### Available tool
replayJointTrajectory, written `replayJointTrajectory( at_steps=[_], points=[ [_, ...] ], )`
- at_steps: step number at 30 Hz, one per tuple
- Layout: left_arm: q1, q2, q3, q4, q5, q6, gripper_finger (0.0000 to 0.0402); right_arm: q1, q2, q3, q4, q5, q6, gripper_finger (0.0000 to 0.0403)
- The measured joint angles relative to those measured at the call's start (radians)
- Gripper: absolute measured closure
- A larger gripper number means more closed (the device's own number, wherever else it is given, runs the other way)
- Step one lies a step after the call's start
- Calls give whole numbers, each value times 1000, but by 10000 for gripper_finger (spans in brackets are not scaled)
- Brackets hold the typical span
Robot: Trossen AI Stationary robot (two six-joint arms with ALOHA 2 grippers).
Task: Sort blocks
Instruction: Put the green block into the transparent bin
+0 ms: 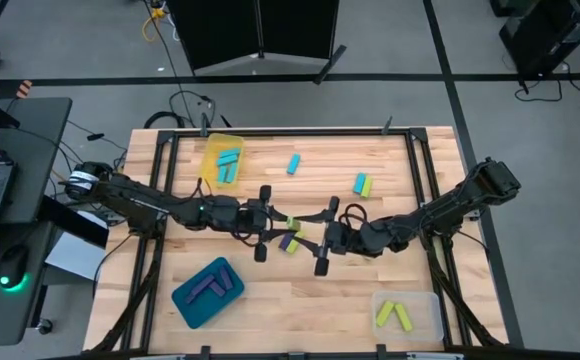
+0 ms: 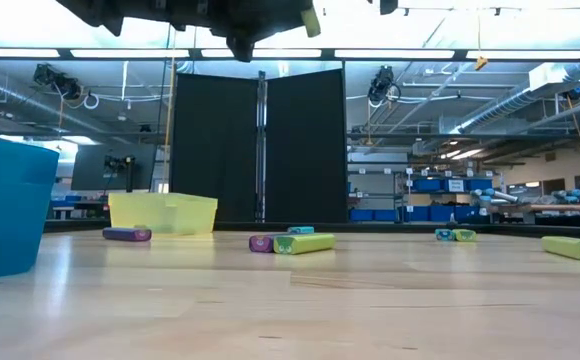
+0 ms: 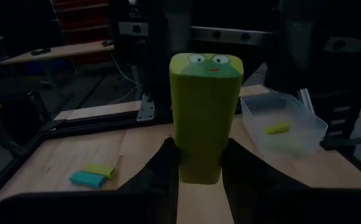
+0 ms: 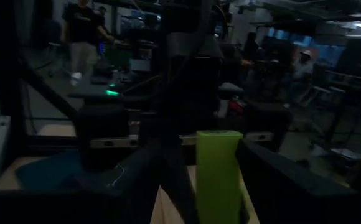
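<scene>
Counted on the bench (image 1: 300, 300) from above: four cyan blocks in the yellow tray (image 1: 221, 159), two or three purple blocks in the blue tray (image 1: 208, 291), two yellow-green blocks in the clear tray (image 1: 407, 315); loose are one cyan block (image 1: 293, 164), a cyan and yellow-green pair (image 1: 363, 184), and a purple and yellow-green pair (image 1: 289, 242) at centre. Left claw (image 3: 200, 163) reaches to mid-bench, raised, clamped on a yellow-green block (image 3: 204, 115) held upright between its fingers; right claw (image 1: 325, 240) meets it from the opposite side, jaws wide, that block standing between its fingers, contact unclear.
</scene>
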Motion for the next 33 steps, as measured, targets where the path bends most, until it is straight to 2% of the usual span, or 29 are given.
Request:
replayJointTrajectory(
  at_steps=[5, 10, 17, 23, 29, 33],
  points=[
    [-2, 0, 2, -24, 13, 0, 305, 11, 0, 0, -12, 62, -4, 174],
    [-2, 0, 2, -29, 13, -13, 305, 8, -2, 0, -28, 71, 16, 161],
    [-2, 5, 28, -75, 13, -20, 305, -36, -2, 0, -41, -141, 103, 159],
    [-3, 49, 82, -119, 13, -12, 305, -50, -2, 0, -42, -150, 108, 197],
    [-6, 57, 84, -112, 13, -8, 305, -40, -2, 0, -47, -141, 98, 286],
    [-15, 57, 84, -100, 12, 11, 305, -39, -4, 0, -50, -141, 87, 286]
  ],
)
